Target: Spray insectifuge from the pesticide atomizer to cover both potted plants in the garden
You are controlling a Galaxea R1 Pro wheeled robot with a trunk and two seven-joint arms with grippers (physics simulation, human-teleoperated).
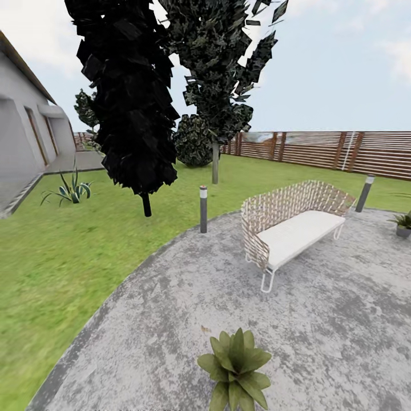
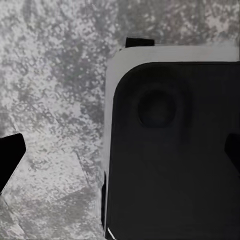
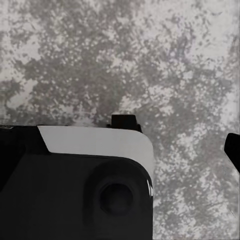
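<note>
Fingers: only dark edge slivers show in both wrist views above speckled paving (image 3: 150, 60); whether apart or together cannot be told, and nothing is seen held. Atomizer is not located in these views; judged light, rigid, slick plastic, best gripped around the slim body below the head. One plant (image 1: 234, 368) sits close ahead on the paving, another (image 1: 403, 224) far right beyond the bench (image 1: 294, 228). Both arms appear lowered beside the robot's base (image 2: 170, 150).

Speckled grey paving (image 1: 319, 342), green lawn (image 1: 57, 262), brown fence (image 1: 319, 149).
</note>
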